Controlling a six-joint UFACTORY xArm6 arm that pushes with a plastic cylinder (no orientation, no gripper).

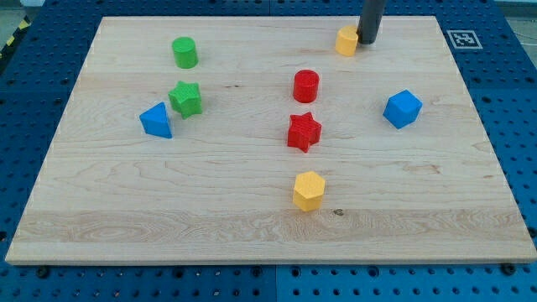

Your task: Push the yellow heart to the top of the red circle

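The yellow heart [346,40] lies near the view's top edge of the wooden board, right of centre. The red circle [306,85] stands below and to the left of it, near the board's middle. My tip [368,40] is at the heart's right side, touching or almost touching it. The rod rises out of the view's top.
A red star [304,132] lies just below the red circle. A yellow hexagon [309,190] is further down. A blue cube [403,109] is at the right. A green circle [185,52], a green star [186,98] and a blue triangle [156,121] are at the left.
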